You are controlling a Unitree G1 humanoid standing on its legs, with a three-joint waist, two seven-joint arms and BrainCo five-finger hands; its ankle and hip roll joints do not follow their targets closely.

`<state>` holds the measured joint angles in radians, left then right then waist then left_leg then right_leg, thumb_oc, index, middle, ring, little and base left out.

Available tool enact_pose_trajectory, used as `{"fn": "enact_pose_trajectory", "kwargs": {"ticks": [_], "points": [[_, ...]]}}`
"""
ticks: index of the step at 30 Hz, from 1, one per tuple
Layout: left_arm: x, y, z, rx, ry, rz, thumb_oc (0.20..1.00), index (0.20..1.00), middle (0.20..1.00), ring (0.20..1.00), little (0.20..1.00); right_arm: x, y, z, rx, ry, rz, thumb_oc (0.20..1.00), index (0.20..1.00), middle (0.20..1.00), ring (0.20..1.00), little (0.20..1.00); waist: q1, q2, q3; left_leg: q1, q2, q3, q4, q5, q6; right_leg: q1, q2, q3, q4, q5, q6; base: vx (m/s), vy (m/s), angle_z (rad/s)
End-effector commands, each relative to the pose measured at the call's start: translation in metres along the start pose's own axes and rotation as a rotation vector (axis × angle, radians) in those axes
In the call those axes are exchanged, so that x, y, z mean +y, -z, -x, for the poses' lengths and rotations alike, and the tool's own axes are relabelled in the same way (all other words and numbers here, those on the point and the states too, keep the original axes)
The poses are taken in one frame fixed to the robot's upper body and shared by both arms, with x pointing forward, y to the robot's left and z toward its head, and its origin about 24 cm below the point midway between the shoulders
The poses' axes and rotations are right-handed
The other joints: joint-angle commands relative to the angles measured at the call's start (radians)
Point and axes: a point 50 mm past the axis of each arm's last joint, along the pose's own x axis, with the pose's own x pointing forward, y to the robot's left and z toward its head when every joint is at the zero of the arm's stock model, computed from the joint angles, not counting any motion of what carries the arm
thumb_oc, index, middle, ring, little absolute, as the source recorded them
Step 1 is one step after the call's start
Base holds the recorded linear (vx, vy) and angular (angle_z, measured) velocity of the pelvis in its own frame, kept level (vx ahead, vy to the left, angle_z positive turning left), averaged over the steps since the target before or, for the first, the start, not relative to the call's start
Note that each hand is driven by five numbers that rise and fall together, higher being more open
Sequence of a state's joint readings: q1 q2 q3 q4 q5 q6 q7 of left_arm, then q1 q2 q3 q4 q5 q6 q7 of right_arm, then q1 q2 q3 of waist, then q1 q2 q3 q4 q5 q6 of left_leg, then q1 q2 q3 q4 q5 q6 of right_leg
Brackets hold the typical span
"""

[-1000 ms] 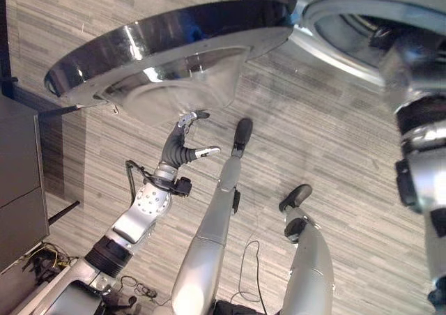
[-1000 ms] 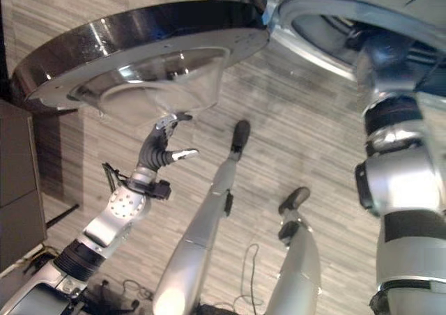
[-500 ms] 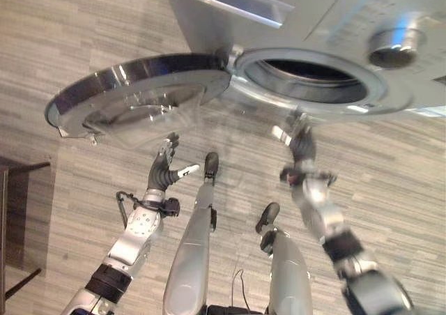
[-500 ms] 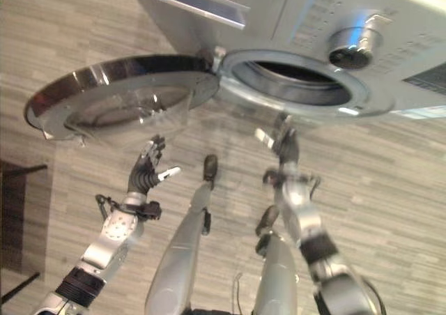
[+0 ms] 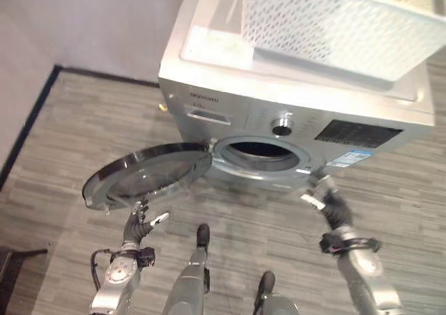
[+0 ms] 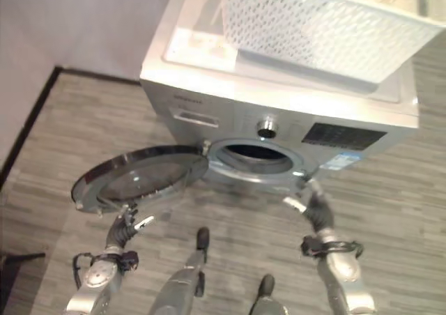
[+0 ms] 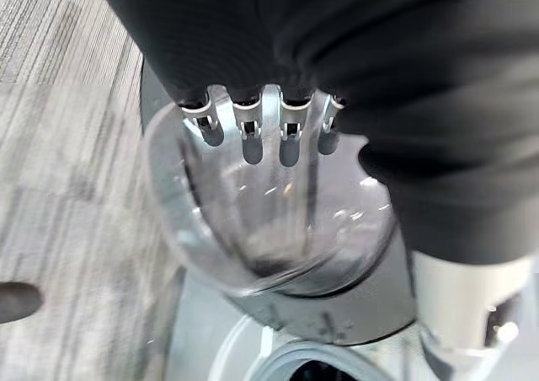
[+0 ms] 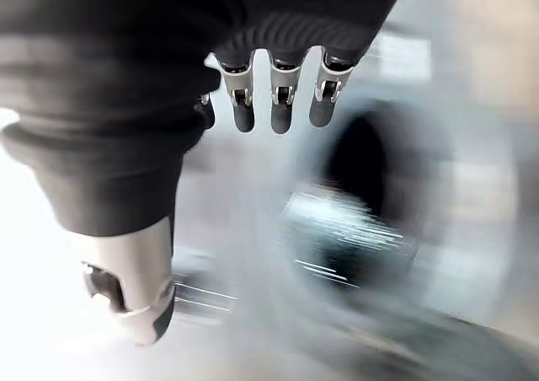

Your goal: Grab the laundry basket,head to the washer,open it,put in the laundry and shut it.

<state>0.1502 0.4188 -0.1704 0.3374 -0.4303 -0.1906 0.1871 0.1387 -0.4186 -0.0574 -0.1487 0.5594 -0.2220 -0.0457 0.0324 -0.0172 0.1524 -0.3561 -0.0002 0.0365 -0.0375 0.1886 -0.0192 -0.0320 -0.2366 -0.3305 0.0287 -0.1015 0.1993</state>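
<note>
Left eye view looks down on a silver washer [image 5: 279, 113] with its round door [image 5: 150, 179] swung wide open to the robot's left, the dark drum opening [image 5: 261, 150] exposed. A white perforated laundry basket [image 5: 334, 26] sits on top of the washer, well above and apart from both hands. The left hand [image 5: 139, 221] is raised just under the open door's lower rim; whether it touches cannot be told. In the left wrist view its fingers [image 7: 253, 141] are straight and spread in front of the door's glass bowl, holding nothing. The right hand [image 5: 327, 200] is up by the lower right edge of the drum opening, near the washer's front. The right wrist view shows its fingers [image 8: 282, 111] relaxed and extended toward the dark opening, empty. Grey wood-look floor [image 5: 63, 141] surrounds the washer.
</note>
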Motion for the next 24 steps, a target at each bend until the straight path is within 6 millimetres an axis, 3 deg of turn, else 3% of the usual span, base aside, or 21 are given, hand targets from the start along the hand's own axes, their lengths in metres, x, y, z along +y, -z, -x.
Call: {"fn": "enact_pose_trajectory", "kwargs": {"ticks": [1, 2, 3, 4, 6, 7, 9, 10, 13, 15, 16, 17, 18, 19, 20, 21, 24], "points": [[-0.002, -0.01, -0.005, -0.053, 0.014, 0.02, 1.0, 1.0, 1.0, 1.0, 1.0, 0.006, -0.07, -0.025, -0.422, 0.052, -0.022, 1.0, 1.0, 1.0, 1.0, 1.0, 0.01, -0.004, -0.007, 0.085, 0.055, 0.002, 0.104, -0.211, -0.017, -0.013, -0.056, 0.055, 0.048, 0.122, 0.034, 0.19, 0.145, -0.28], [-0.003, -0.009, -0.004, -0.048, 0.021, 0.011, 1.0, 1.0, 1.0, 1.0, 1.0, 0.009, -0.087, -0.029, -0.52, 0.067, -0.018, 1.0, 1.0, 1.0, 1.0, 1.0, 0.019, -0.005, -0.019, 0.098, 0.046, 0.005, 0.109, -0.225, -0.008, -0.005, -0.068, 0.063, 0.046, 0.155, 0.044, 0.08, 0.096, -0.27], [-0.003, -0.009, -0.005, -0.05, 0.021, 0.011, 1.0, 1.0, 1.0, 1.0, 1.0, 0.01, -0.087, -0.029, -0.521, 0.068, -0.018, 1.0, 1.0, 1.0, 1.0, 1.0, 0.019, -0.006, -0.019, 0.095, 0.045, 0.006, 0.108, -0.221, -0.007, -0.006, -0.068, 0.064, 0.043, 0.16, 0.045, 0.08, 0.111, -0.33], [-0.005, -0.006, -0.003, -0.039, 0.03, 0.004, 1.0, 1.0, 1.0, 1.0, 1.0, 0.014, -0.106, -0.03, -0.63, 0.074, -0.037, 1.0, 1.0, 1.0, 1.0, 1.0, 0.028, -0.003, -0.031, 0.113, 0.036, 0.013, 0.113, -0.237, 0.004, 0.005, -0.081, 0.065, 0.042, 0.183, 0.052, 0.09, 0.136, -0.31], [-0.016, 0.001, 0.0, -0.007, 0.073, 0.001, 1.0, 1.0, 1.0, 1.0, 1.0, 0.026, -0.138, -0.031, -0.829, 0.091, -0.133, 1.0, 1.0, 1.0, 1.0, 1.0, 0.047, 0.014, -0.076, 0.179, 0.0, 0.019, 0.099, -0.266, 0.037, 0.011, -0.127, 0.067, 0.112, 0.289, 0.061, 0.2, 0.245, -0.24], [-0.016, 0.001, 0.0, -0.008, 0.074, 0.001, 1.0, 1.0, 1.0, 1.0, 1.0, 0.026, -0.138, -0.03, -0.829, 0.092, -0.132, 1.0, 1.0, 1.0, 1.0, 1.0, 0.048, 0.012, -0.077, 0.176, -0.003, 0.021, 0.095, -0.258, 0.04, 0.007, -0.13, 0.069, 0.11, 0.295, 0.062, 0.16, 0.275, -0.08], [-0.019, 0.003, 0.0, 0.008, 0.085, -0.016, 1.0, 1.0, 1.0, 1.0, 1.0, 0.035, -0.156, -0.035, -0.912, 0.075, -0.157, 1.0, 1.0, 1.0, 1.0, 1.0, 0.038, 0.042, -0.074, 0.223, -0.019, 0.011, 0.069, -0.249, 0.073, -0.04, -0.145, 0.12, 0.295, 0.365, 0.048, 0.08, 0.33, 0.08], [-0.022, 0.006, 0.001, 0.027, 0.101, -0.041, 1.0, 1.0, 1.0, 1.0, 1.0, 0.042, -0.167, -0.043, -0.951, 0.061, -0.154, 1.0, 1.0, 1.0, 1.0, 1.0, 0.028, 0.085, -0.06, 0.27, -0.014, -0.002, 0.039, -0.238, 0.096, -0.111, -0.11, 0.168, 0.463, 0.313, 0.024, 0.08, 0.3, 0.11], [-0.019, 0.004, 0.002, 0.021, 0.092, -0.04, 1.0, 1.0, 1.0, 1.0, 1.0, 0.044, -0.173, -0.056, -0.942, 0.08, -0.098, 1.0, 1.0, 1.0, 1.0, 1.0, 0.038, 0.1, -0.063, 0.305, -0.007, 0.003, 0.012, -0.238, 0.089, -0.146, -0.125, 0.144, 0.467, 0.295, 0.027, 0.11, 0.102, 0.14], [-0.013, -0.001, 0.003, -0.001, 0.088, -0.044, 1.0, 1.0, 1.0, 1.0, 1.0, 0.038, -0.174, -0.078, -0.857, 0.107, 0.086, 1.0, 1.0, 1.0, 1.0, 1.0, 0.045, 0.1, -0.069, 0.333, 0.001, -0.01, -0.019, -0.238, 0.071, -0.161, -0.145, 0.132, 0.367, 0.27, 0.031, 0.12, -0.067, -0.06], [-0.014, -0.002, 0.003, -0.002, 0.088, -0.04, 1.0, 1.0, 1.0, 1.0, 1.0, 0.039, -0.175, -0.079, -0.86, 0.105, 0.088, 1.0, 1.0, 1.0, 1.0, 1.0, 0.043, 0.106, -0.067, 0.332, 0.004, -0.011, -0.022, -0.232, 0.07, -0.157, -0.142, 0.127, 0.357, 0.278, 0.029, 0.18, -0.142, 0.01], [-0.006, -0.004, 0.005, -0.018, 0.073, -0.059, 1.0, 1.0, 1.0, 1.0, 1.0, 0.015, -0.188, -0.113, -0.722, 0.18, 0.54, 1.0, 1.0, 1.0, 1.0, 1.0, 0.028, 0.089, -0.055, 0.365, 0.002, -0.034, -0.028, -0.244, 0.049, -0.162, -0.096, 0.202, 0.112, 0.247, 0.029, 0.23, -0.173, 0.33], [-0.002, -0.006, 0.003, -0.025, 0.062, -0.066, 1.0, 1.0, 1.0, 1.0, 1.0, -0.015, -0.197, -0.13, -0.589, 0.26, 0.891, 1.0, 1.0, 1.0, 1.0, 1.0, 0.02, 0.063, -0.052, 0.391, -0.008, -0.066, -0.03, -0.267, 0.046, -0.166, -0.058, 0.299, 0.005, 0.243, 0.043, 0.29, -0.214, 0.42], [0.001, -0.006, 0.004, -0.027, 0.057, -0.065, 1.0, 1.0, 1.0, 1.0, 1.0, -0.024, -0.211, -0.136, -0.552, 0.272, 1.038, 1.0, 1.0, 1.0, 1.0, 1.0, 0.015, 0.052, -0.049, 0.402, -0.014, -0.081, -0.033, -0.271, 0.045, -0.18, -0.045, 0.348, -0.028, 0.263, 0.051, 0.35, -0.265, 0.78], [0.008, -0.005, 0.004, -0.011, 0.058, -0.076, 1.0, 1.0, 1.0, 1.0, 1.0, -0.06, -0.228, -0.146, -0.316, 0.301, 1.264, 1.0, 1.0, 1.0, 1.0, 1.0, 0.004, 0.005, -0.048, 0.439, -0.02, -0.132, -0.044, -0.282, 0.031, -0.2, -0.012, 0.427, -0.042, 0.284, 0.063, 0.29, -0.271, 0.92], [0.007, -0.001, 0.003, 0.008, 0.069, -0.082, 1.0, 1.0, 1.0, 1.0, 1.0, -0.069, -0.228, -0.146, -0.24, 0.3, 1.322, 1.0, 1.0, 1.0, 1.0, 1.0, 0.002, -0.018, -0.048, 0.451, -0.024, -0.166, -0.048, -0.287, 0.022, -0.186, -0.01, 0.447, -0.023, 0.287, 0.063, 0.25, -0.231, 1.08], [0.002, 0.006, 0.005, 0.042, 0.089, -0.069, 1.0, 1.0, 1.0, 1.0, 1.0, -0.084, -0.235, -0.144, -0.141, 0.305, 1.441, 1.0, 1.0, 1.0, 1.0, 1.0, -0.009, -0.032, -0.059, 0.465, -0.008, -0.216, -0.05, -0.293, 0.004, -0.178, 0.0, 0.443, 0.018, 0.265, 0.063, 0.15, -0.182, 0.97]]}}
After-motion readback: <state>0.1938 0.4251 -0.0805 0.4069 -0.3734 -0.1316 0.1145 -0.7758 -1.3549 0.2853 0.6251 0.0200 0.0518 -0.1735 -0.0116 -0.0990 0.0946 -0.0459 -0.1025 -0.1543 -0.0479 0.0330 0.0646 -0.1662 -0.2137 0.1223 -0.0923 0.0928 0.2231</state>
